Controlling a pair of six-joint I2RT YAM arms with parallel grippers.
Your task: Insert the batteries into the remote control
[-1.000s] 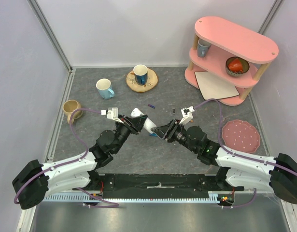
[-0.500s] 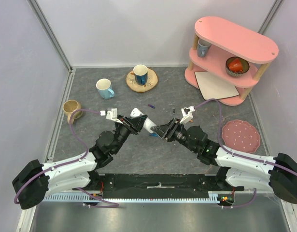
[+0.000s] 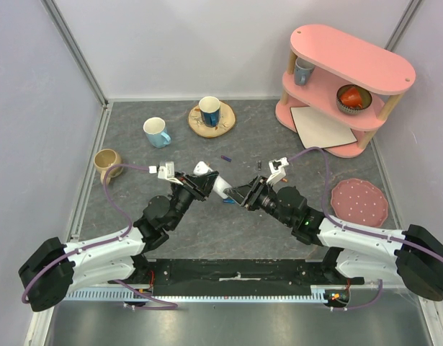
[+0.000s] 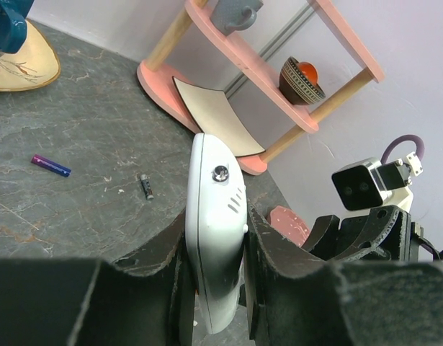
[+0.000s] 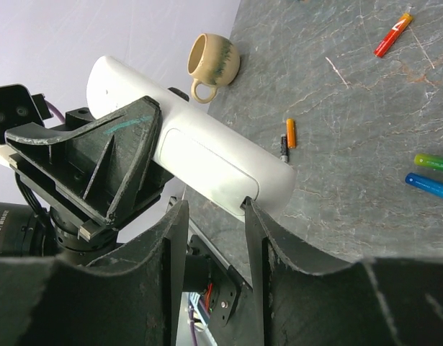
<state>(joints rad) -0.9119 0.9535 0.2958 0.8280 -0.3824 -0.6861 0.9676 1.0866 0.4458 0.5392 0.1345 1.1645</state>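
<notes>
The remote (image 4: 210, 180) is up off the tabletop (image 3: 221, 231), between the two arms. The left gripper (image 4: 217, 245) has its jaws clamped on the remote's long sides. It's slim, white and round-ended, and its smooth back shows a small screw, three slots and the outline of a cover. The right gripper (image 5: 210, 213) has its jaws apart at that cover's edge. Batteries (image 5: 428, 185) lie on the tabletop.

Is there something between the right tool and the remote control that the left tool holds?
Nothing visible. The right tool has its open jaws right at the end of the remote control, which the left tool clamps.
</notes>
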